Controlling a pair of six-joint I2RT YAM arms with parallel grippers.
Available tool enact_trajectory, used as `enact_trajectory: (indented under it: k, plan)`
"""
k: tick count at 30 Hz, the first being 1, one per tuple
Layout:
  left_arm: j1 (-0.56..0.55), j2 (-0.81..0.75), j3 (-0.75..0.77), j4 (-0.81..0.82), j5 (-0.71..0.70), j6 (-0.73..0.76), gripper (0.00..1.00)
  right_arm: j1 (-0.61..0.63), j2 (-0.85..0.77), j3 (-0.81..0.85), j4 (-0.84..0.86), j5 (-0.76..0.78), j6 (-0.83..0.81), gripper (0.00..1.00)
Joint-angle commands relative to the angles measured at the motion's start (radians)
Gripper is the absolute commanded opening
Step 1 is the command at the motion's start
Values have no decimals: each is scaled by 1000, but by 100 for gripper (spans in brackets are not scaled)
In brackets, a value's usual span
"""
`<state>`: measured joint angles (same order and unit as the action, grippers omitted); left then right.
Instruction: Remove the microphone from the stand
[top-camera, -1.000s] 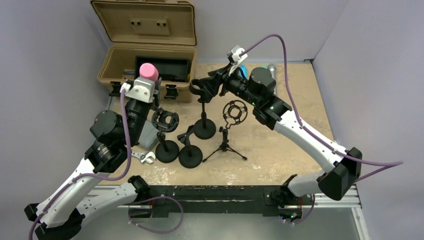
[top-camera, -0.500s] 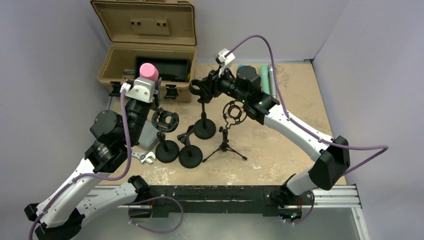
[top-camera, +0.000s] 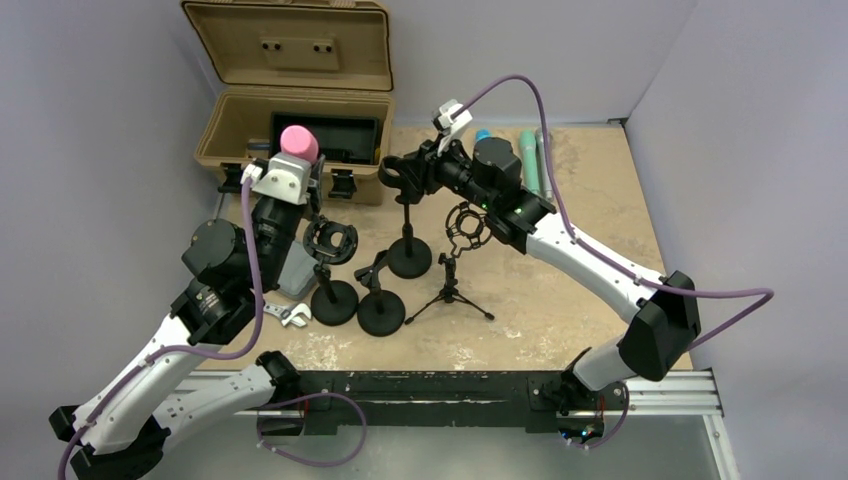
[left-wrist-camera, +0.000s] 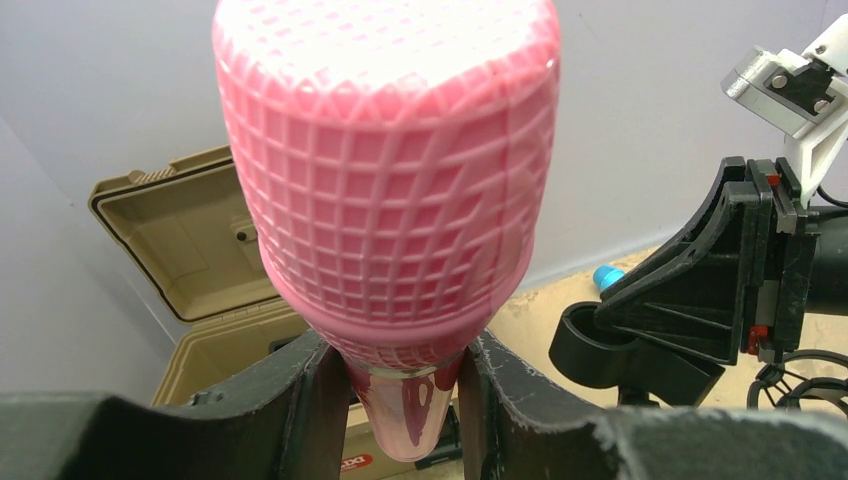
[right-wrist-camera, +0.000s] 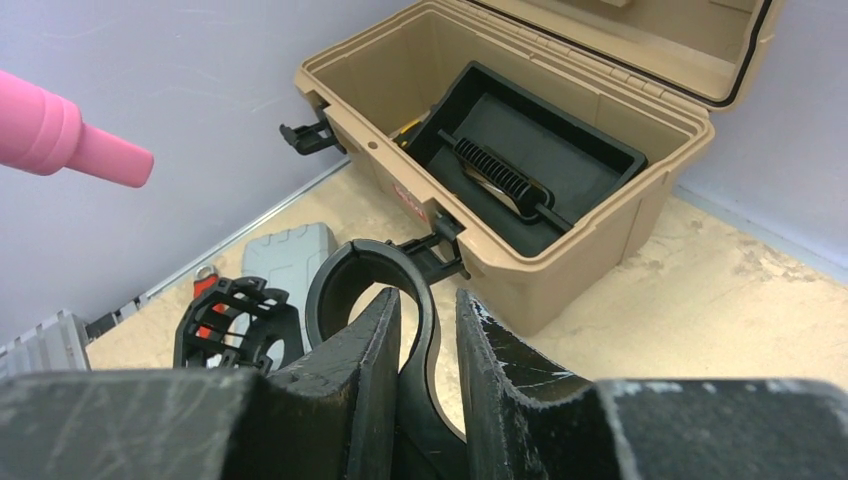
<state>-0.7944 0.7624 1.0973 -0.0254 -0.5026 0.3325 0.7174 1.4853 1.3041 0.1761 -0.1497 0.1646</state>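
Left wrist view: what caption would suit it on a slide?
Left gripper shut on a pink, lattice-textured plastic microphone, an open tan plastic case behind.

Caught a pink microphone (left-wrist-camera: 385, 180), diamond-latticed on its head, between the left gripper's (left-wrist-camera: 400, 370) black fingers (left-wrist-camera: 290, 400). Found a black stand clip (right-wrist-camera: 360, 275) between the right gripper's (right-wrist-camera: 428, 310) scuffed black fingers (right-wrist-camera: 510, 350), a tan case (right-wrist-camera: 600, 200) beyond. Noted purple cables (top-camera: 720, 295), mottled beige table (top-camera: 560, 310).

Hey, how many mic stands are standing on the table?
4: the left stand, the middle stand beside it, the tall stand behind them, and the tripod stand on the right. More could be hidden.
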Motion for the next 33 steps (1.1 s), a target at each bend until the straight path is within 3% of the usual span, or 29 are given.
enact_trajectory:
  k: [1,10,33]
  plan:
    - [-2,1,3,35,3,-11,0,33,38,-43,-122,76,-42,24]
    - [-2,6,2,35,4,-12,0,99,77,-56,-173,171,-74,23]
    - [-3,25,0,34,3,-11,0,106,34,-161,-180,187,-55,21]
